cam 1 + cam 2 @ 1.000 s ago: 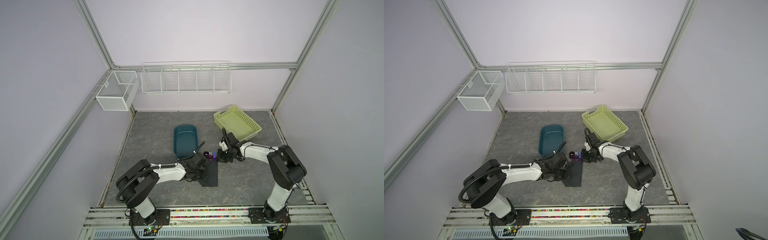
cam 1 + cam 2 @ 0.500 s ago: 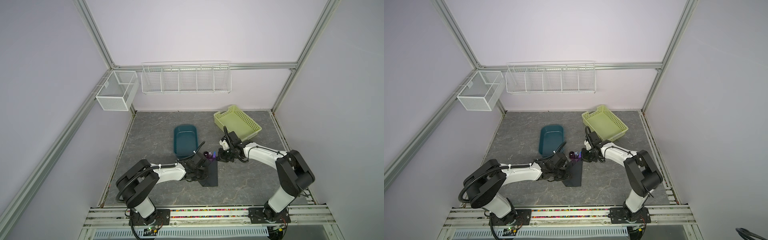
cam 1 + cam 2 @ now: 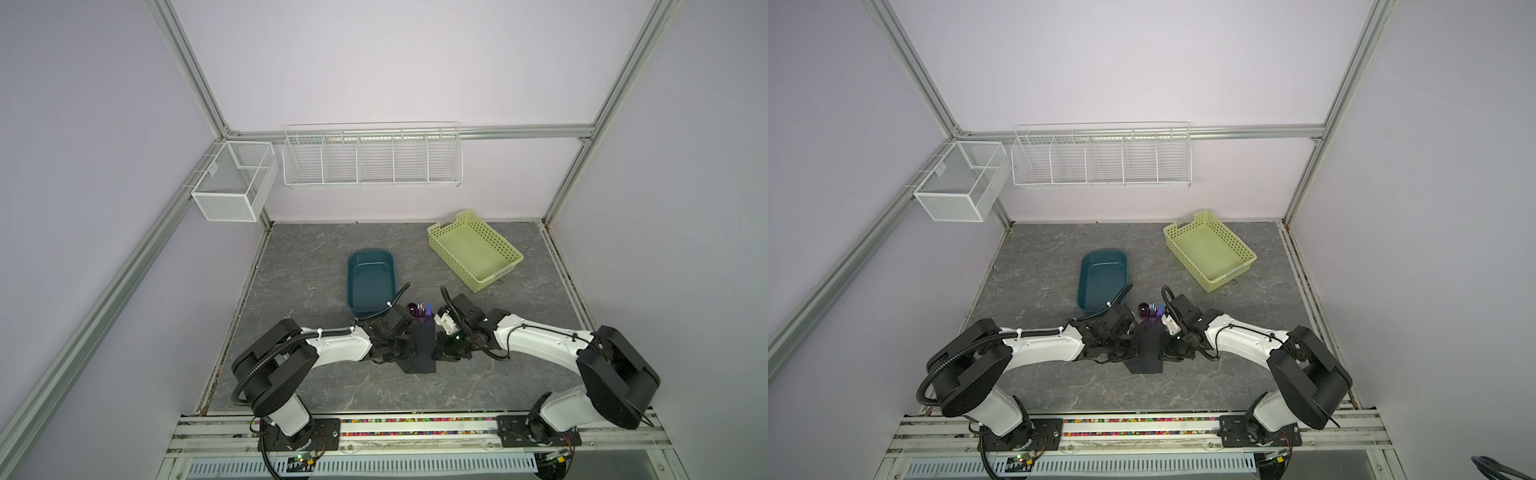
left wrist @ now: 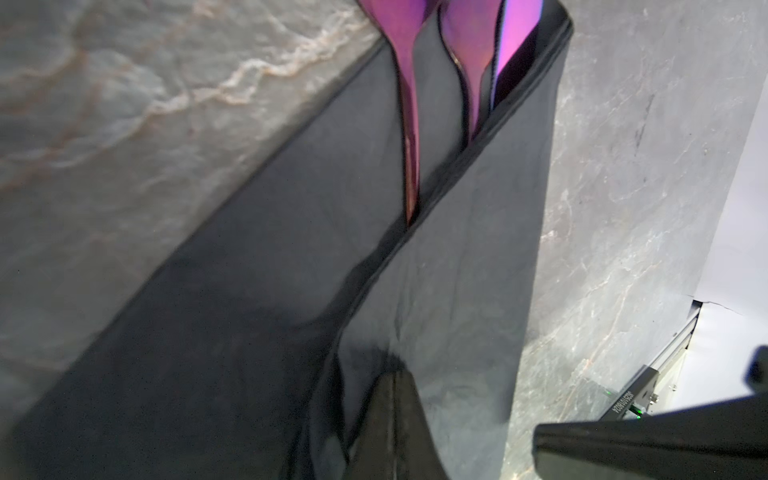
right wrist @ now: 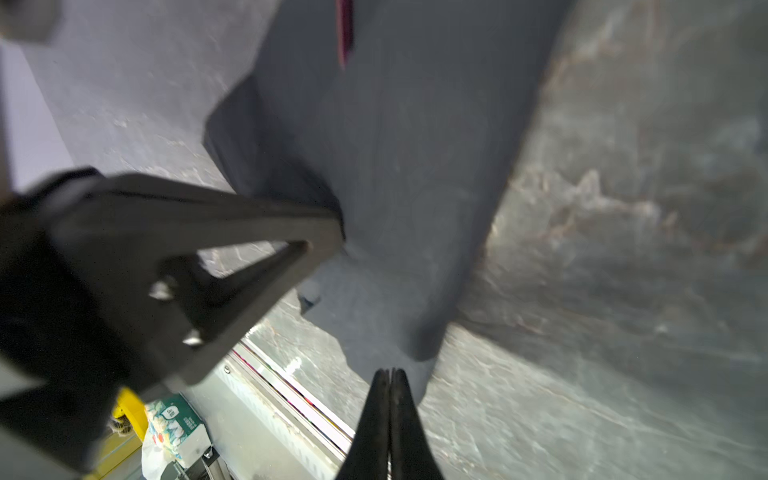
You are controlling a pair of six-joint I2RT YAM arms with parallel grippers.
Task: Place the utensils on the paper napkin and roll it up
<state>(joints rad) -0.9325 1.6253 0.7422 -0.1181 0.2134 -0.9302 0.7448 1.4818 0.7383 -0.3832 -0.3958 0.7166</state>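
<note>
Gleaming purple utensils (image 4: pixel 409 83), matte folded napkin (image 4: pixel 457 291)

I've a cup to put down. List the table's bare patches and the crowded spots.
Bare: the table strip between napkin and front rail; the back-left corner behind the tub; the gap between tub and basket; the right side between basket and right arm. Crowded: centre front, where left gripper and right gripper meet at the napkin and utensils.

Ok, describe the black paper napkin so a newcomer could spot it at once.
On the grey marbled tabletop, find the teal oval plastic tub. Just nearer the viewer lies the matte black paper napkin, folded narrow; only it has shiny purple utensil heads poking out.
</note>
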